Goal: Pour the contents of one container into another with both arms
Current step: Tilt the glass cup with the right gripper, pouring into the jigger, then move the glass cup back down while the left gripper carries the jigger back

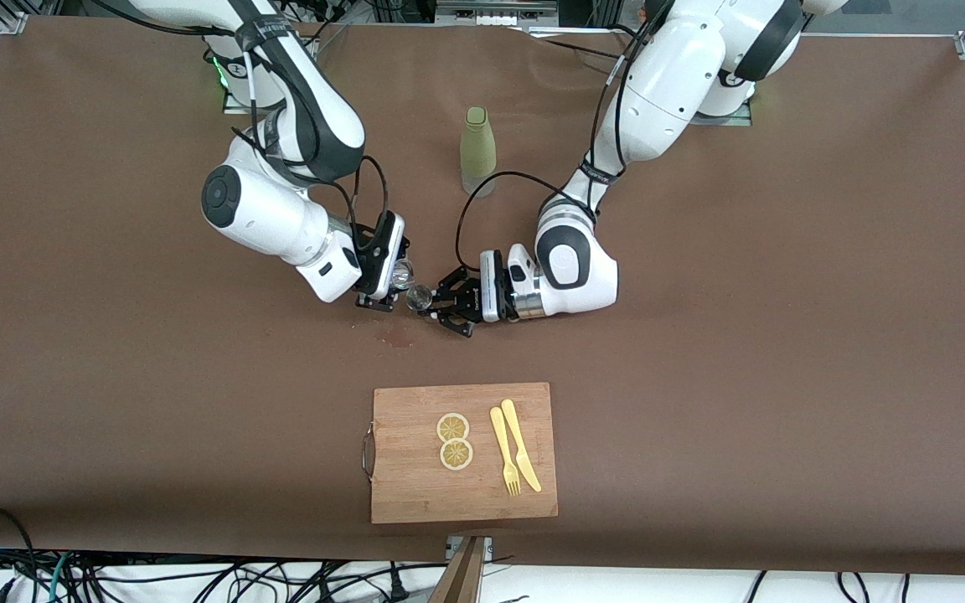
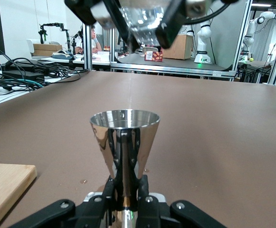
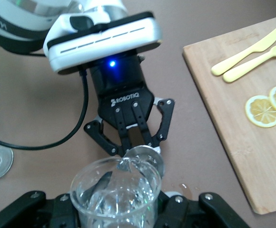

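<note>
Brown-covered surface (image 1: 742,352) in a lab with aluminium framing, other benches and loose cables around it. Both arms meet over the middle of the surface. Right gripper (image 1: 394,285), on the arm based at the top edge toward the right arm's end, has its jaws closed on a clear glass cup (image 1: 403,271); in the right wrist view the cup (image 3: 115,194) is tipped, its rim over the mouth of a steel jigger (image 3: 145,156). Left gripper (image 1: 441,306), on the arm coming from the left arm's end, lies low and level, jaws clamped on the narrow waist of the steel jigger (image 1: 420,296), which stands upright, flared mouth up. In the left wrist view the jigger (image 2: 124,142) sits directly under the tipped cup (image 2: 145,21), and a thin thread of liquid falls from the cup toward it. A small dark wet spot (image 1: 399,337) marks the surface just below the jigger, with a few droplets close by. A pale green bottle (image 1: 477,151), capped and upright, stands between the two arm bases, nearer the top edge. A wooden cutting board (image 1: 415,494) with a metal handle lies at the middle of the edge nearest the front camera; on it are two lemon slices (image 1: 454,440), touching, and a yellow fork (image 1: 504,452) and yellow knife (image 1: 521,444) side by side.
</note>
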`<state>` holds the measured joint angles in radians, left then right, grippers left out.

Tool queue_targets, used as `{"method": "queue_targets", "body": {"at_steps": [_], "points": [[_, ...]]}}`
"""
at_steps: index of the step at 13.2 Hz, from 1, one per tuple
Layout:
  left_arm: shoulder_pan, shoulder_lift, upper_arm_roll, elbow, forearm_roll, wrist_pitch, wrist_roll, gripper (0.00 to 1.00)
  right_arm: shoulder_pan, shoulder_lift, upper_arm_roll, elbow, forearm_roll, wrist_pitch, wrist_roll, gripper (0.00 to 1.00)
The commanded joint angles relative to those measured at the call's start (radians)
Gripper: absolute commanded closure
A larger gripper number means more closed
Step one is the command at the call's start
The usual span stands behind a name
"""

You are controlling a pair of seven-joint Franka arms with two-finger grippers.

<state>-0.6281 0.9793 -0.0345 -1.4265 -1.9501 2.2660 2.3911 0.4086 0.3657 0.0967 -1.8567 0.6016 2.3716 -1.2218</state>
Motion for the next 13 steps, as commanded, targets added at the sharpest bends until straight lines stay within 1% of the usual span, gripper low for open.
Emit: {"method": "queue_targets", "body": {"at_steps": [1,2,3,5,7,9,11,13], "points": [[-0.004,0.009,-0.004,0.031,-0.044,0.023,0.007,1.0,-0.007,-0.054,0.008,-0.006,0.023,0.011,0.001,0.73],[-0.004,0.006,-0.004,0.024,-0.044,0.023,0.002,1.0,-0.011,-0.07,0.008,0.001,0.029,0.02,-0.021,0.73],[-0.001,0.004,-0.004,0.018,-0.043,0.02,0.006,1.0,-0.011,-0.089,0.008,0.011,0.059,0.02,-0.033,0.73],[0.011,-0.001,-0.004,0.014,-0.043,0.015,0.013,1.0,-0.024,-0.117,0.008,0.017,0.073,0.021,-0.074,0.73],[0.034,-0.025,-0.002,-0.02,-0.04,0.009,0.026,1.0,-0.039,-0.142,0.014,0.037,0.119,0.021,-0.079,0.73],[0.07,-0.063,-0.004,-0.076,-0.036,-0.029,0.046,1.0,-0.071,-0.159,0.021,0.06,0.176,0.014,-0.105,0.73],[0.106,-0.102,-0.004,-0.136,-0.033,-0.074,0.066,1.0,-0.132,-0.163,0.073,0.073,0.236,0.014,-0.136,0.73],[0.145,-0.125,-0.002,-0.202,-0.03,-0.152,0.075,1.0,-0.162,-0.163,0.087,0.096,0.317,0.009,-0.186,0.73]]}}
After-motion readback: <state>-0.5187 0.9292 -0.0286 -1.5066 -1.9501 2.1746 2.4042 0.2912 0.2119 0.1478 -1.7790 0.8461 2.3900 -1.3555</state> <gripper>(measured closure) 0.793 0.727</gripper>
